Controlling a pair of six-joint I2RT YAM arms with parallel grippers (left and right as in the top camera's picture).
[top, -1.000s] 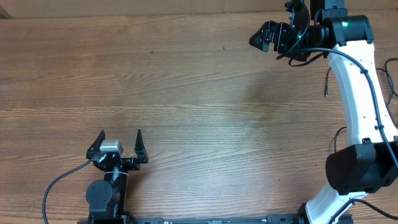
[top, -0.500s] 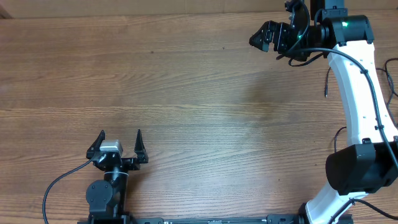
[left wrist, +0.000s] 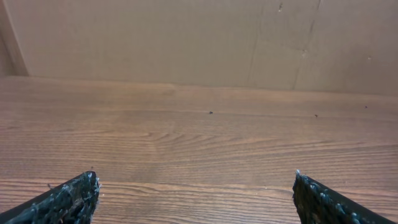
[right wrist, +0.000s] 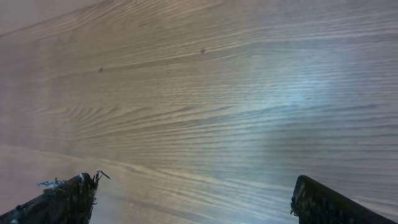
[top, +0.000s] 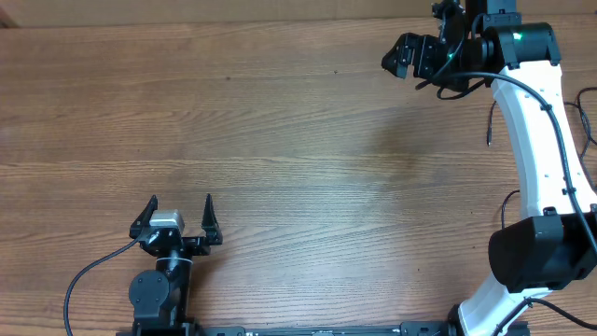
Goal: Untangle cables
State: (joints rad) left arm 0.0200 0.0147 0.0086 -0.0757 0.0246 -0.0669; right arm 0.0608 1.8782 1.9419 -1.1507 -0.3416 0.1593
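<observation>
1. The left hand (top: 180, 207) sits low at the near edge of the table (top: 280, 140), fingers spread wide and empty, seemingly parked out of the way.
2. The right hand (top: 410, 58) is extended to the far right corner, jaws also wide with nothing between them; its wrist view shows only bare wood.
3. A cable tangle lies on the table at the right edge. A thin black cord (top: 491, 121) shows beside the right arm, but whether it belongs to the task is unclear.

Brown wood-grain table (top: 280, 140); white arm (top: 536, 131)
</observation>
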